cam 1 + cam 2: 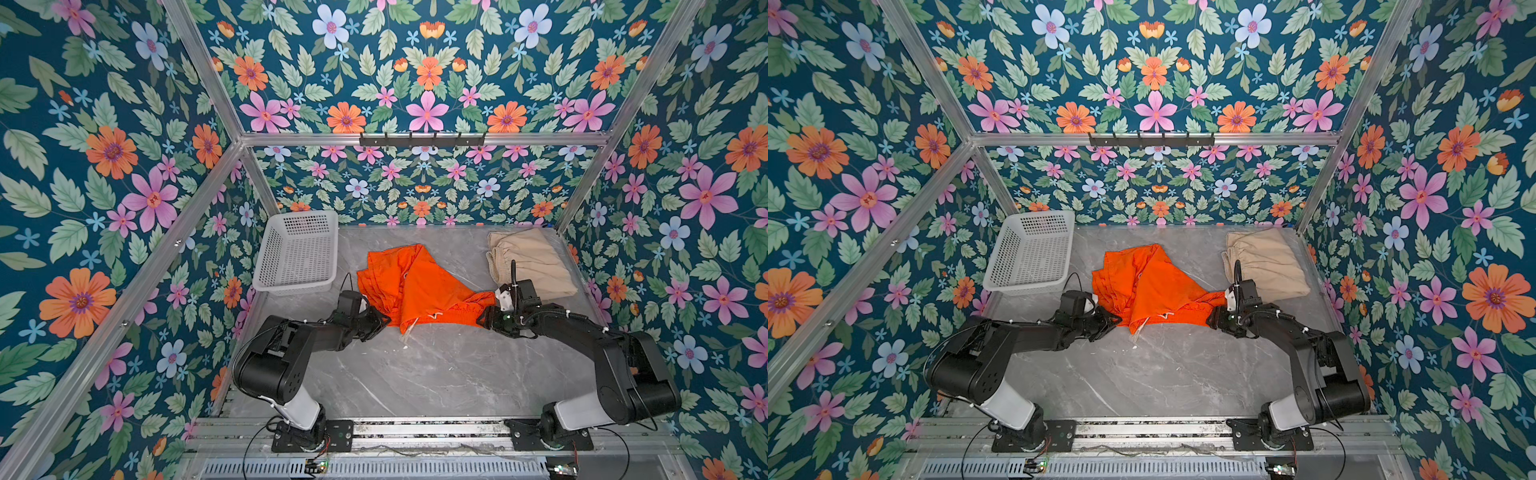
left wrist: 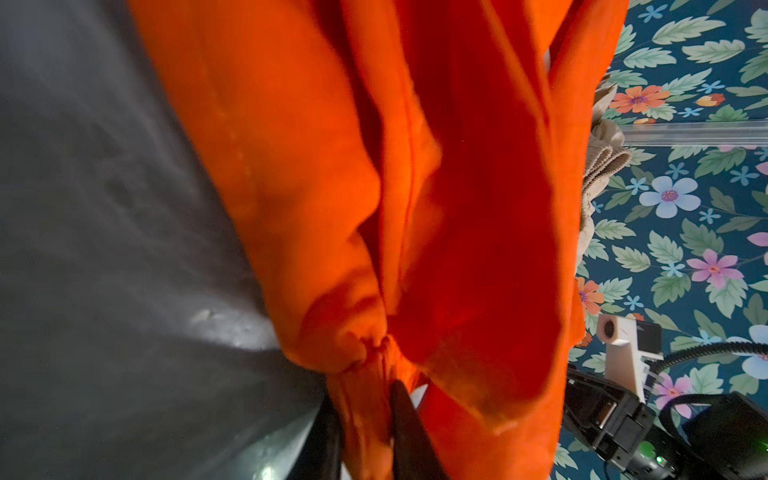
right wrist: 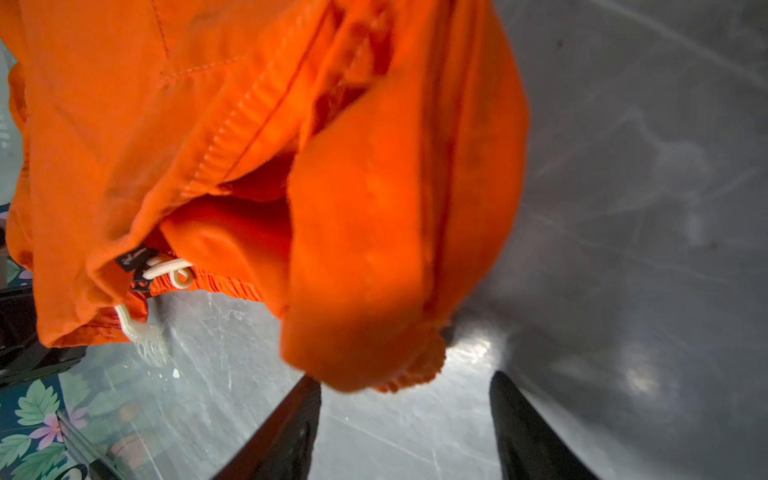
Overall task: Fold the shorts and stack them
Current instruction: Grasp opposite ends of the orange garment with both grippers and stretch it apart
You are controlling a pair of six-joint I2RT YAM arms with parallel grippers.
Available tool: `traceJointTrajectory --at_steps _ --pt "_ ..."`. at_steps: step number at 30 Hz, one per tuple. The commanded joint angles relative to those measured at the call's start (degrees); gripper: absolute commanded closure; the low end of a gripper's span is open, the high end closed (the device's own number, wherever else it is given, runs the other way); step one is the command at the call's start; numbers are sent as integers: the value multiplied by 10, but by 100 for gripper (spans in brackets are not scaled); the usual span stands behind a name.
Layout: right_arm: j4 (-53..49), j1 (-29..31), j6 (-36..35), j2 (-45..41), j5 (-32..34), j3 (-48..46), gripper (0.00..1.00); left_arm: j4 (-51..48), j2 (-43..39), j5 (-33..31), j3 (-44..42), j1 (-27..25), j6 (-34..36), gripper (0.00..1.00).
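Left wrist: shorts in L gripper

The grey marble-patterned desk carries a white perforated basket at its far left corner. Rumpled orange shorts lie mid-desk, and folded beige shorts rest at the far right corner.

Blue floral wallpaper covers the walls, framed by aluminium bars. A black hook rail hangs upper centre; a grey marble tabletop lies below.
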Motion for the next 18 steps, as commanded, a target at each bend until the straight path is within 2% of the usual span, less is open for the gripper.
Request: traceJointTrajectory --at_steps 1,5,11,16,18 --pt "40 -15 15 -10 -27 -19 35 44 7 10 0 -1 -8 91" --pt "52 -27 16 -16 -13 -37 35 49 8 13 -1 -1 -8 99" --pt "86 -27 10 17 -25 -37 35 41 0 12 1 -2 -5 100" --pt "141 -27 -10 64 -70 -25 37 29 -6 7 2 -3 0 100" --pt "134 -27 -24 76 -79 -10 39 26 -8 5 3 -3 2 100"
